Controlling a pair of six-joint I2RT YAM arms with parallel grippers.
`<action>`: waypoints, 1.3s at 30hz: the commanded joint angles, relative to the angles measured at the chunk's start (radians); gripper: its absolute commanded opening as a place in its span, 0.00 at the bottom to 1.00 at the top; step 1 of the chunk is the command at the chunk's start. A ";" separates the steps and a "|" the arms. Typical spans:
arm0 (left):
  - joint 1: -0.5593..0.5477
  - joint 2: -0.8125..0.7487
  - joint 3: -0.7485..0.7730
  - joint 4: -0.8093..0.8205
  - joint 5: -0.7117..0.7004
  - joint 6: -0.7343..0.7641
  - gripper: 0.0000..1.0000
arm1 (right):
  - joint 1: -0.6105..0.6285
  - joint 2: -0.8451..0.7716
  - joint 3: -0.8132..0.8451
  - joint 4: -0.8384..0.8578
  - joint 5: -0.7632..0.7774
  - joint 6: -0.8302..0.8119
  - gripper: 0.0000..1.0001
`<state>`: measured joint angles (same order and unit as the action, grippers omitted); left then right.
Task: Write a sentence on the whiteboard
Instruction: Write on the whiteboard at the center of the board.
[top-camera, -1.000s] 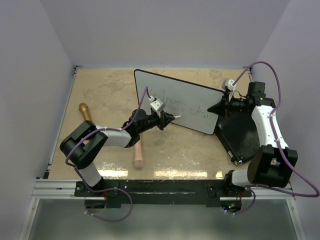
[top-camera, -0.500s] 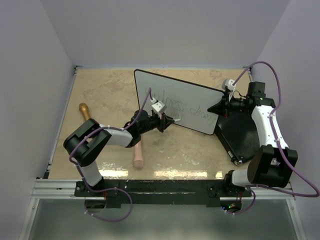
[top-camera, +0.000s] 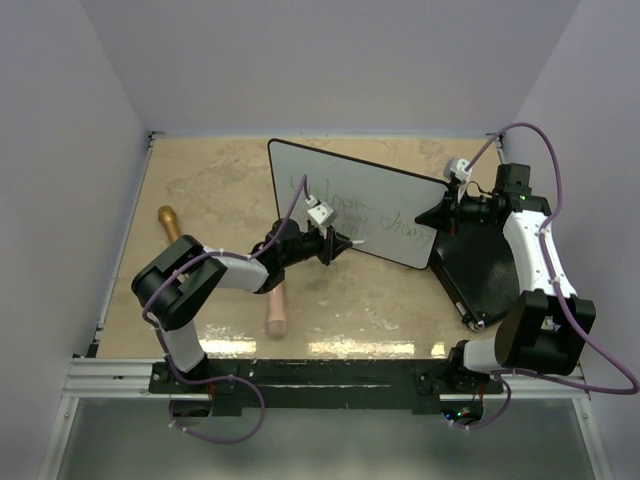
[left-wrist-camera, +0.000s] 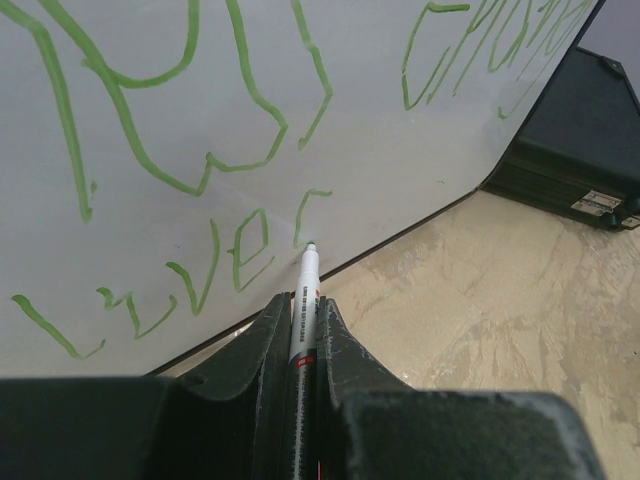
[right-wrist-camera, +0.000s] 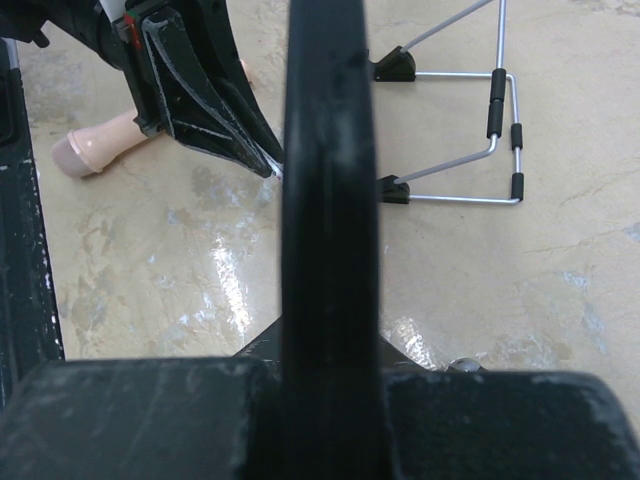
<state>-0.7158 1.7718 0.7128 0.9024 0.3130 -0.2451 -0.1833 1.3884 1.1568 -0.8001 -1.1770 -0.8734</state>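
The whiteboard (top-camera: 340, 190) stands tilted at the table's middle back, white with a thin black rim. The sentence (top-camera: 368, 215) is faint green handwriting in two lines; in the left wrist view (left-wrist-camera: 200, 110) I read what looks like "Liver" low on the board (left-wrist-camera: 420, 150). My left gripper (top-camera: 345, 241) is shut on a white marker (left-wrist-camera: 304, 290), whose tip touches the board near its lower edge at the last letter. My right gripper (top-camera: 440, 214) is shut on the board's right edge, seen edge-on as a black bar (right-wrist-camera: 322, 180).
A black flat case (top-camera: 480, 270) lies at the right, under the right arm. A tan handle-shaped object (top-camera: 276, 305) and a golden-brown one (top-camera: 170, 222) lie at the left. The board's wire stand (right-wrist-camera: 490, 130) shows behind it.
My left gripper has moved slightly right along the board's lower edge with the marker, adding to the second line. The right arm has not moved.
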 joint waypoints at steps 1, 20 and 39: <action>-0.002 0.021 0.050 0.033 0.003 0.000 0.00 | 0.013 0.006 0.001 -0.073 0.074 -0.004 0.00; 0.010 -0.020 0.010 -0.020 -0.087 0.043 0.00 | 0.013 0.004 0.004 -0.076 0.071 -0.007 0.00; 0.062 -0.467 -0.158 -0.138 0.057 0.040 0.00 | 0.013 0.004 0.007 -0.085 0.068 -0.016 0.00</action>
<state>-0.6827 1.4784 0.5671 0.8383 0.3317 -0.2237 -0.1833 1.3884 1.1568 -0.8074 -1.1778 -0.8806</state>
